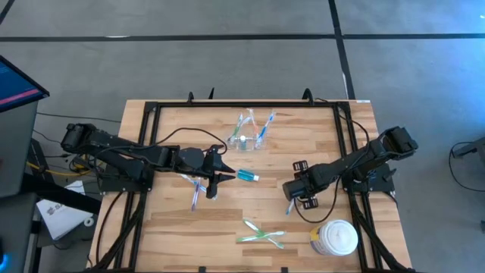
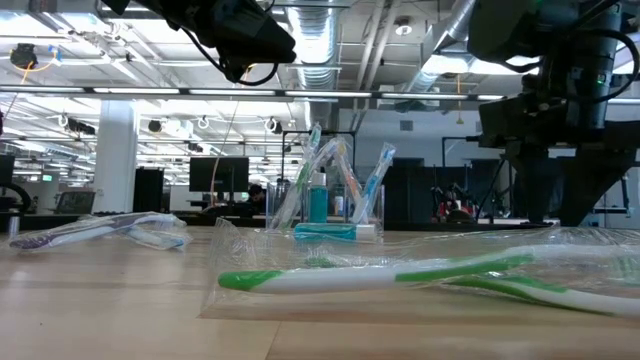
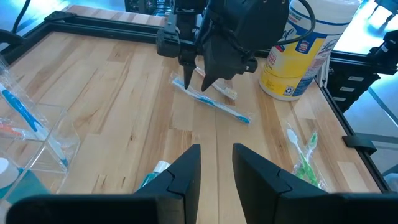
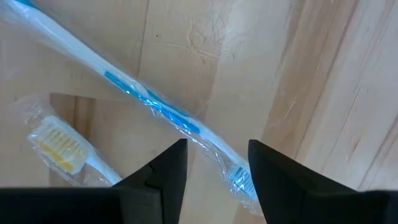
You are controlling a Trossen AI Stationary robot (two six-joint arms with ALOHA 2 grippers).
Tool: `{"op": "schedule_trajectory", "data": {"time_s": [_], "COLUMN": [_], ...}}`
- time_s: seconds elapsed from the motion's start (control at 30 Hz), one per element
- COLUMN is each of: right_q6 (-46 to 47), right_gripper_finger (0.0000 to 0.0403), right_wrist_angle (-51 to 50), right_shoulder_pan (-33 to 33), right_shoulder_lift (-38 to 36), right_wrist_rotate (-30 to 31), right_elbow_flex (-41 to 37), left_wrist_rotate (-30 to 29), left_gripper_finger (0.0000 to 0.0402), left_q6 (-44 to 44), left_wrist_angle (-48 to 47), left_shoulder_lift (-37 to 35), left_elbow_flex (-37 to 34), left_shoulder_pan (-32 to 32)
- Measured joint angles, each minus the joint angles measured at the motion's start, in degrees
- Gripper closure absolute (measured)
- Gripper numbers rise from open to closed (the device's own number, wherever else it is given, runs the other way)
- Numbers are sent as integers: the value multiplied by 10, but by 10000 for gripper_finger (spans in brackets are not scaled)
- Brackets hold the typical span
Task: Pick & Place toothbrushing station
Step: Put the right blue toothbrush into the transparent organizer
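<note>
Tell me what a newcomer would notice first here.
The clear holder with upright brushes stands at the table's far middle. The right gripper, open, hangs over a wrapped blue toothbrush. Green toothbrushes lie at the near edge beside a white jar.

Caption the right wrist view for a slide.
Open right claw hovers over a wrapped blue toothbrush on the wooden table.

A white round lidded jar [image 1: 334,237] stands near the wooden counter's [image 1: 174,227] front right corner. A black frame [image 1: 151,121] edges the counter.
</note>
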Motion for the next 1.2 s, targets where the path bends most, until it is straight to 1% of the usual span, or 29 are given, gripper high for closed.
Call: {"op": "schedule_trajectory", "data": {"time_s": [0.9,1.0,1.2], "right_q6": [-15,-18,-23], "right_gripper_finger": [243,243,243], "right_wrist_angle": [2,4,18], "right_shoulder_pan": [-1,-1,-1], "right_shoulder_lift": [0,0,1], "right_wrist_rotate": [-2,-16,-17], "right_elbow_flex": [-1,-1,-15], "left_wrist_rotate": [0,0,0], "left_gripper_finger": [314,314,314], "left_q6": [0,0,0], "left_wrist_angle": [0,0,0], "left_shoulder_lift": [0,0,0], "left_elbow_flex": [0,0,0], "left_shoulder_pan": [0,0,0]}}
